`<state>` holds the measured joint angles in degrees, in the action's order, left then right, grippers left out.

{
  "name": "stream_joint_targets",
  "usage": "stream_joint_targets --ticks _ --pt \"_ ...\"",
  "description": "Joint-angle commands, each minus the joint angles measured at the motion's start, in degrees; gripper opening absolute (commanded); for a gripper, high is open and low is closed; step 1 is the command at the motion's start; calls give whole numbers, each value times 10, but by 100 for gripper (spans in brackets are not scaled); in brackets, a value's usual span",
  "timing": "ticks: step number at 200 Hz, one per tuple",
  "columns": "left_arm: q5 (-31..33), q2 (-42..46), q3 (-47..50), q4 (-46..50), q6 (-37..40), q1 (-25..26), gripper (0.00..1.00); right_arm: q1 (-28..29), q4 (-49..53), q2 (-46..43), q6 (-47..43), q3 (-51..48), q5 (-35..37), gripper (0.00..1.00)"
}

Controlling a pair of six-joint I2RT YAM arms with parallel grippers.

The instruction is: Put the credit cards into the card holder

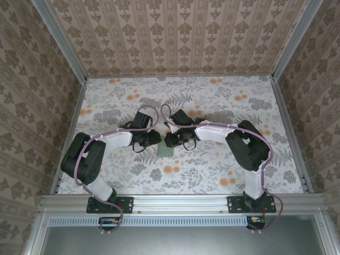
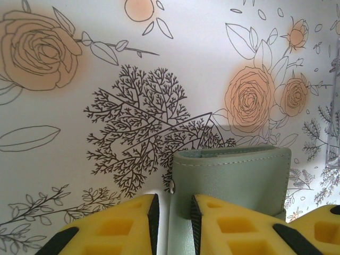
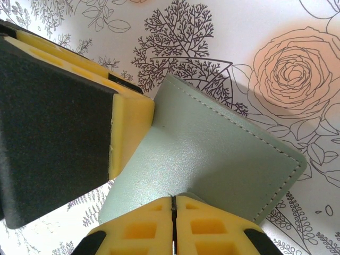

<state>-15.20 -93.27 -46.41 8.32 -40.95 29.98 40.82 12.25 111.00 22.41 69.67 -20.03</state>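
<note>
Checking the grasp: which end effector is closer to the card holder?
Tie: left end effector grips one edge of the card holder; right end effector is shut on another edge.

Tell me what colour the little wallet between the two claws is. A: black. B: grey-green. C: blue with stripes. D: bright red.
B: the card holder shows a plain grey-green face with a stitched edge, set against the flowered table.
</note>
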Motion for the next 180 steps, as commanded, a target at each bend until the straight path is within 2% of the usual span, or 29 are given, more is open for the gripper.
stream_joint_targets --ticks 1,53,108,145,166,180 --pt "6 4 -7 15 3 4 26 10 34 23 -11 7 35 9" --pt "11 0 -7 18 2 4 26 29 41 29 -23 -13 78 8" --pt "6 -18 -14 13 2 4 26 68 -5 -6 -5 -113 133 7" --pt "1 -23 -14 6 0 5 26 81 -45 12 14 -164 147 6" --pt "2 -16 -14 10 2 5 26 81 -43 2 9 -160 157 9" --pt "12 -5 -17 22 6 4 29 80 -30 -16 -1 -142 169 14"
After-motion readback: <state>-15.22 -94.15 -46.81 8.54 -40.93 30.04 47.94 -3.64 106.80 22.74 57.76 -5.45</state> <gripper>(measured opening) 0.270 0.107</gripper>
